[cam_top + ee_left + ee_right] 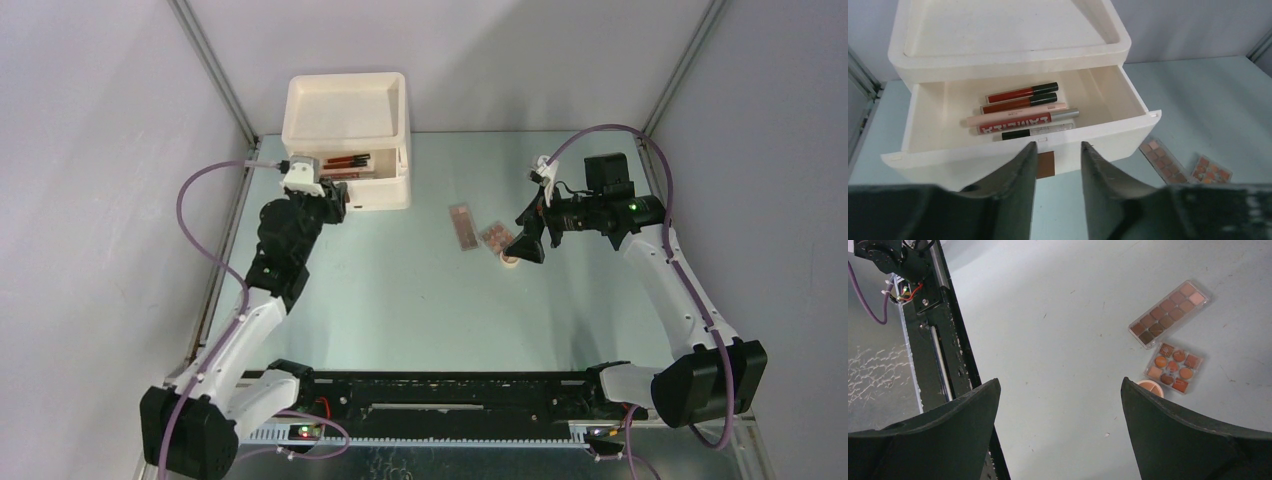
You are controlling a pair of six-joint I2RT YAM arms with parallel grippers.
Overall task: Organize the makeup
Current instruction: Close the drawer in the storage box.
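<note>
Inside the open drawer (1109,94), one tube (1013,123) bears inverted white lettering.

— Do we read anything at all here?
— Only one piece of lettering. In the left wrist view, at about nine o'clock from the middle, a pale tube (1015,122) lies in the open drawer (1120,97). A red tube beside it carries a row of white capitals.
— Can we make out the word?
— Not safely. The letters stand upside down to us. We think we see an A, an E and a pair of S-like shapes toward the three o'clock end, but we will not name a word or a brand.
— And in the top view?
— There the drawer's contents are far too small for us to read.
</note>
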